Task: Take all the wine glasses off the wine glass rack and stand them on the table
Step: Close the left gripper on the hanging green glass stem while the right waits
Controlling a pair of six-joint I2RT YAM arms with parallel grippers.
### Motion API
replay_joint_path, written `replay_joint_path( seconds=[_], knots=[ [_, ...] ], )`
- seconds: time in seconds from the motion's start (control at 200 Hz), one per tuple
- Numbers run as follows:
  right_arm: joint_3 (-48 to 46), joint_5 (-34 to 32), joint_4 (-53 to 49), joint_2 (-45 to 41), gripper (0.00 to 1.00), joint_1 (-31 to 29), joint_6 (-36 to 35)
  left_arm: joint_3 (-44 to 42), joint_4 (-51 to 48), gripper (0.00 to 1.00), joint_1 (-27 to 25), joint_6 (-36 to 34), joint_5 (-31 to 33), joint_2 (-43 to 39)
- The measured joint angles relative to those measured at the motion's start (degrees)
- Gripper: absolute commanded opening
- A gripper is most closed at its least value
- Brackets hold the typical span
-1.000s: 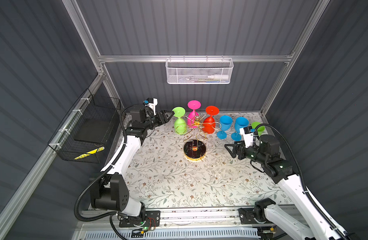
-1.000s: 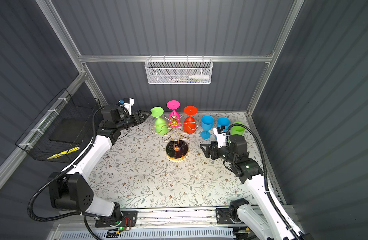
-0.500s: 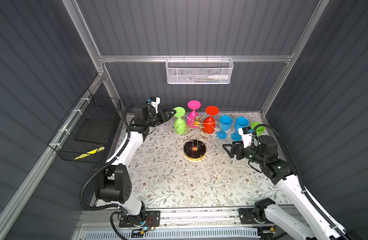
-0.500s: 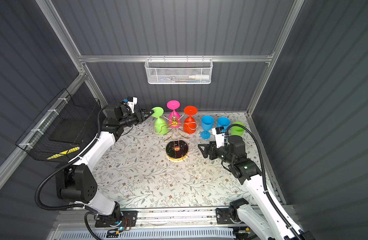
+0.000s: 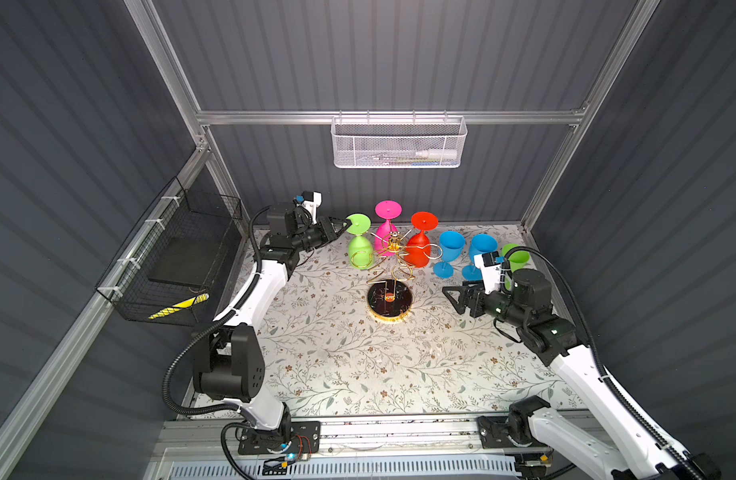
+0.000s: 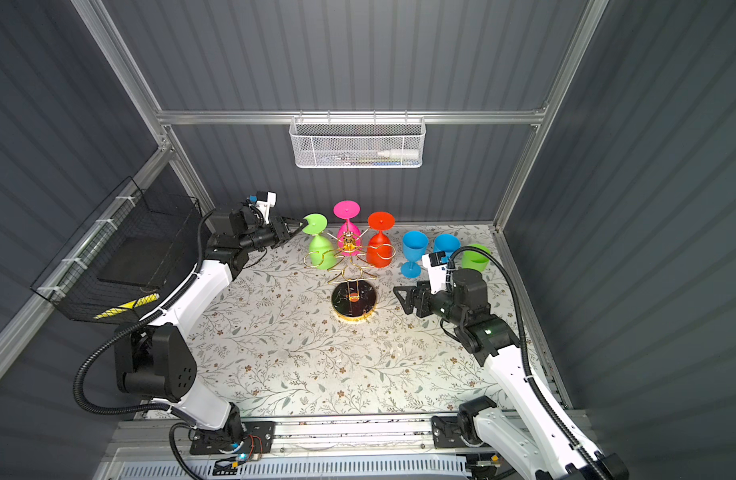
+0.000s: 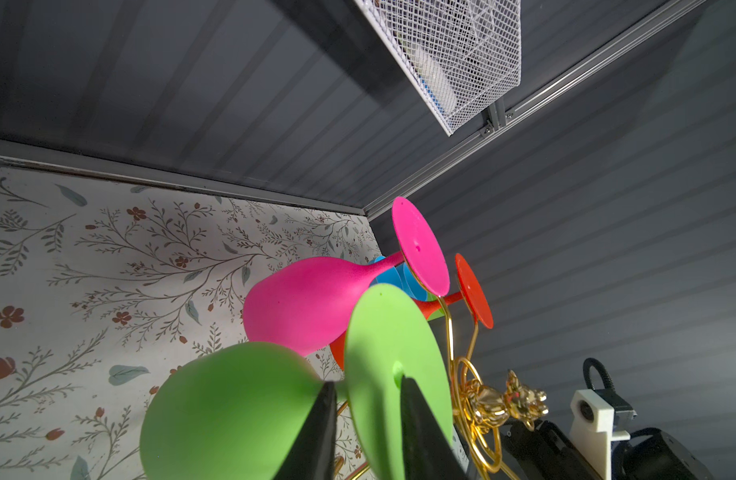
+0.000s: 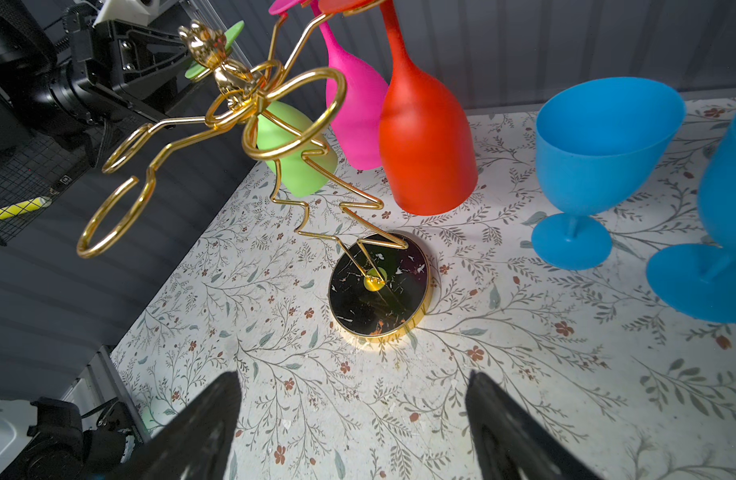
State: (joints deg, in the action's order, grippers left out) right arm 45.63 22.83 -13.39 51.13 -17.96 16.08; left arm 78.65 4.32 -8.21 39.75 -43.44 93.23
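Here, in both top views, the gold wire wine glass rack (image 5: 389, 301), with its round black marbled base, stands just below the middle of the frame on the floral tablecloth (image 5: 337, 365). Three glasses hang bowl-down from its ring arms: a lime-green wine glass (image 5: 360, 251) on the left, a pink wine glass (image 5: 385, 237) in the middle and a red wine glass (image 5: 418, 251) on the right. The left gripper (image 5: 343, 225) reaches in from the left at the flat foot of the lime-green wine glass. In the left wrist view its black fingers (image 7: 324, 428) stand narrow on either side of that foot disc, though whether they actually pinch it is hard to tell from this angle. The right gripper (image 5: 449, 296) hovers just right of the rack's base, jaws spread wide with nothing between them. Two blue goblets (image 5: 451, 247) stand upright on the cloth to the right of the rack.
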Motion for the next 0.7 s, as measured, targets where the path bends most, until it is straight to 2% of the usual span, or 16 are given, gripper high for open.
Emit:
replay_joint_path(
  seconds=[0.265, 0.7],
  knots=[
    [0.00, -0.07, 0.04, 0.04, 0.89, -0.13, 0.00, 0.57, 0.07, 0.11, 0.00, 0.02, -0.46, 0.00],
    [0.00, -0.13, 0.00, 0.04, 0.91, -0.15, 0.00, 3.06, -0.68, 0.00, -0.09, 1.42, -1.22, -0.35]
  ],
)
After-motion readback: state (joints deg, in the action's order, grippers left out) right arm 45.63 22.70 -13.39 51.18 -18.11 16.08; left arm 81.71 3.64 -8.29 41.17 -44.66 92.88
